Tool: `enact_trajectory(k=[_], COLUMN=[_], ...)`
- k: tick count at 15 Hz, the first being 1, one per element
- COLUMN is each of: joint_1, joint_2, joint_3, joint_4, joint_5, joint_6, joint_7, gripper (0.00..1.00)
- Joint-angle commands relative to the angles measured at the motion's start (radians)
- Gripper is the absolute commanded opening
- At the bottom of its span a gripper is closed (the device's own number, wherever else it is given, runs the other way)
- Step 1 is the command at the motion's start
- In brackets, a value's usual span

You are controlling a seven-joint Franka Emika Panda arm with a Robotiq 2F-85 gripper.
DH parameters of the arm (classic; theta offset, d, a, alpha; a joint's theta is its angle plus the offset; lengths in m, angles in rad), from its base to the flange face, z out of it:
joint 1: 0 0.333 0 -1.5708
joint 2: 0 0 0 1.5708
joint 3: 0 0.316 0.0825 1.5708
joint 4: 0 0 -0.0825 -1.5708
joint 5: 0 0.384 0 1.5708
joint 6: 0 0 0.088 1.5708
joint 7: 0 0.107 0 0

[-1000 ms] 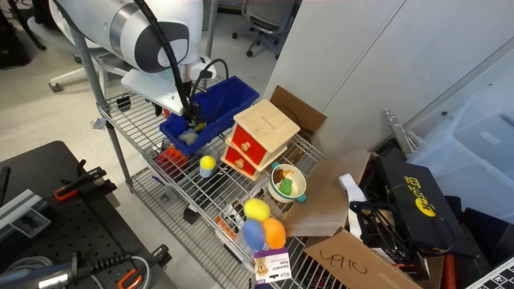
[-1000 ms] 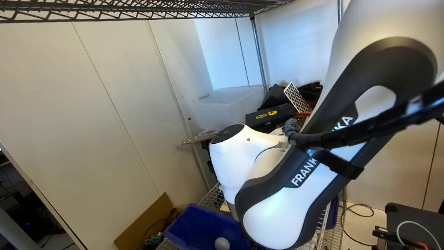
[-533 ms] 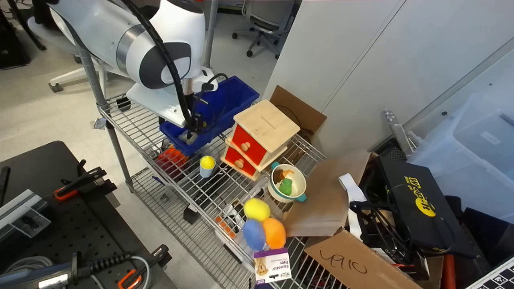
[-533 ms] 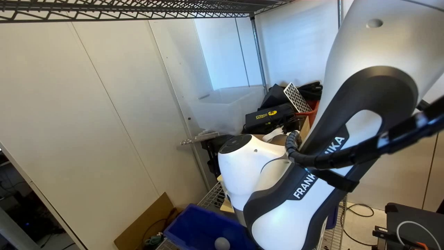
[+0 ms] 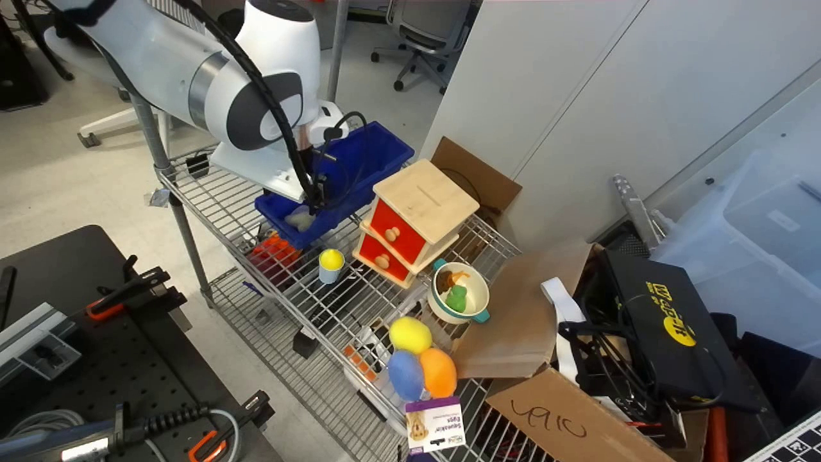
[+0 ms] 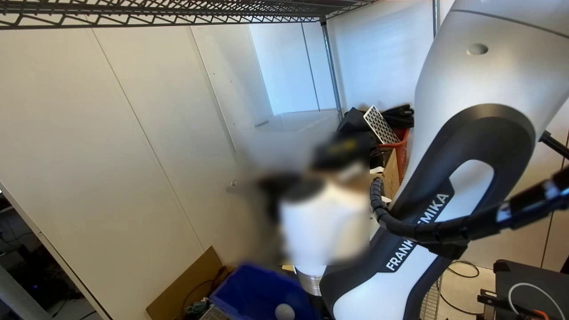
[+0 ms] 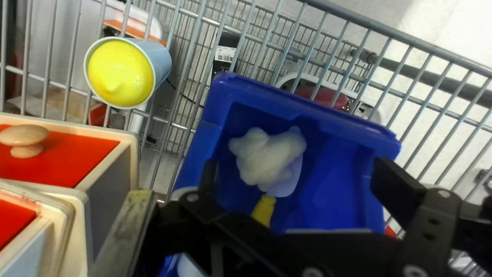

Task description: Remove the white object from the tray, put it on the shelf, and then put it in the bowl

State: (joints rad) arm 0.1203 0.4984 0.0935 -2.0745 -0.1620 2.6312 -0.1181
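The shelf (image 7: 423,47) bears the tray (image 5: 385,147), over which the pincer (image 7: 295,175) hangs spread wide, gripping nothing. In an exterior view the bowl (image 5: 476,292) sits between four and five o'clock from the tray, while the lumpy white object (image 5: 300,218) (my guess at the one meant) lies inside the tray, toward its half-past-seven end. No step looks done: lifting it out, shelving it and moving it to the bowl all seem to remain.
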Motion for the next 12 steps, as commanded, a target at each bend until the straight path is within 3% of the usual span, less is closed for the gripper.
enact_trajectory(k=[1, 12], joint_1=[0.016, 0.028], joint_2=[0.027, 0.102], joint_3=[-0.018, -0.025], joint_4=[0.028, 0.197], joint_5=[-0.039, -0.111], joint_6=[0.015, -0.165], joint_7=[-0.009, -0.073], gripper=[1.00, 1.00])
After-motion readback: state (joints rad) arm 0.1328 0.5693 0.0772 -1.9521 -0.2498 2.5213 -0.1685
